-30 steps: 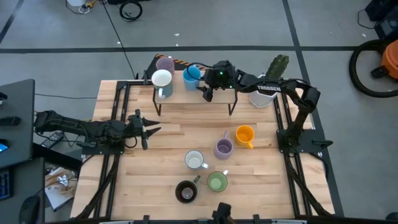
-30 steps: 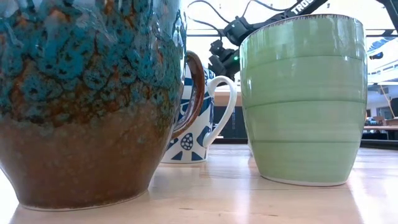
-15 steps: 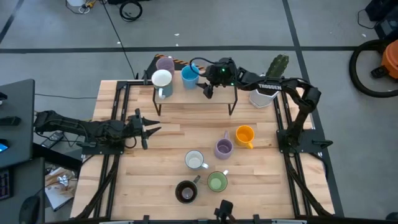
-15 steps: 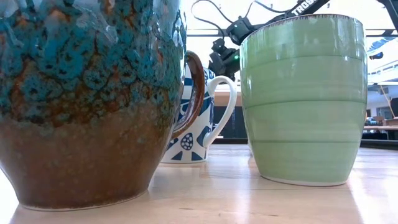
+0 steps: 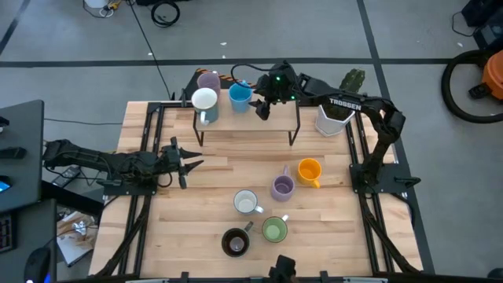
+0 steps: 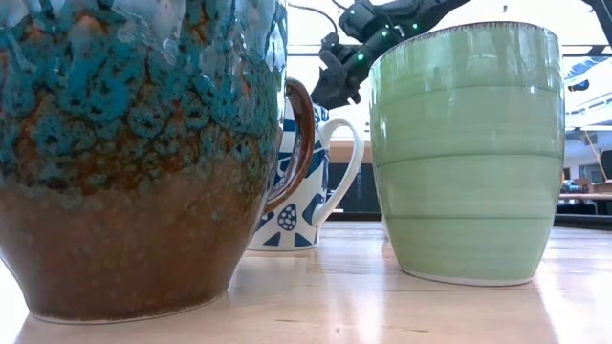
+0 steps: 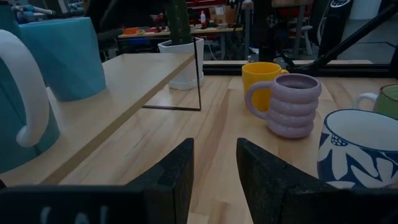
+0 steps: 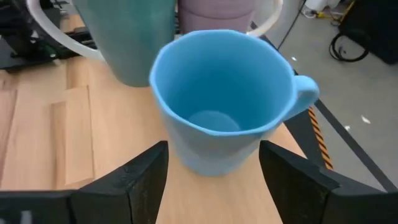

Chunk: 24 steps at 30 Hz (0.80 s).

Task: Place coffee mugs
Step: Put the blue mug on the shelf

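Blue mug [image 8: 221,118] on shelf [image 5: 236,118], base hidden, right hand [image 8: 211,171] spread, left hand [image 7: 214,168] apart

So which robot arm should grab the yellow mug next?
Probably the right. Its open right gripper hangs by the blue mug on the shelf, nearer the yellow mug. The left gripper waits farther off.

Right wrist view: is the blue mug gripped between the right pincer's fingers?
No. The blue mug stands on the wooden shelf, and the right pincer is open with both fingers clear of the mug's sides.
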{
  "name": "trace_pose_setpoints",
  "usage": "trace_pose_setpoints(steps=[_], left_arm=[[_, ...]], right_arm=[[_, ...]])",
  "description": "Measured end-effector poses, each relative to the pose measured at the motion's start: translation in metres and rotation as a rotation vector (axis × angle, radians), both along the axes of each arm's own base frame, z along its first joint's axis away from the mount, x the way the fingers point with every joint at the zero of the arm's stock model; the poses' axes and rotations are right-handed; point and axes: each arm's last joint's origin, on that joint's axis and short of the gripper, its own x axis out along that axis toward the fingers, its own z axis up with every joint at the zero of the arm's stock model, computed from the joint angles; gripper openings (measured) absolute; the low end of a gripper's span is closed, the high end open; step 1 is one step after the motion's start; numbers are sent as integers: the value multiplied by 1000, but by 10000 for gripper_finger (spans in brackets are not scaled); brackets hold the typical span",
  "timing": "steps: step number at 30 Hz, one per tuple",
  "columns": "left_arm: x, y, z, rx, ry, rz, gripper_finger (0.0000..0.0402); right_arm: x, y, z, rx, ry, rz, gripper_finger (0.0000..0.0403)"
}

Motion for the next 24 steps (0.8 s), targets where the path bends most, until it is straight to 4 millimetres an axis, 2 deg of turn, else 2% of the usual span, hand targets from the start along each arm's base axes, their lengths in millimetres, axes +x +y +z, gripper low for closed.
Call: trace_pose_setpoints(steps=[5,14,24], left_arm=[[0,0,0,0,0,0,128],[0,0,0,0,-1,0,128],[0,0,1,-2,-8,0,128]], right_arm=[[1,2,-9,-11,27,-31,256],[4,1,-19,-23,-24,-33,256],[24,-8,-47,-13,-48,24,256]])
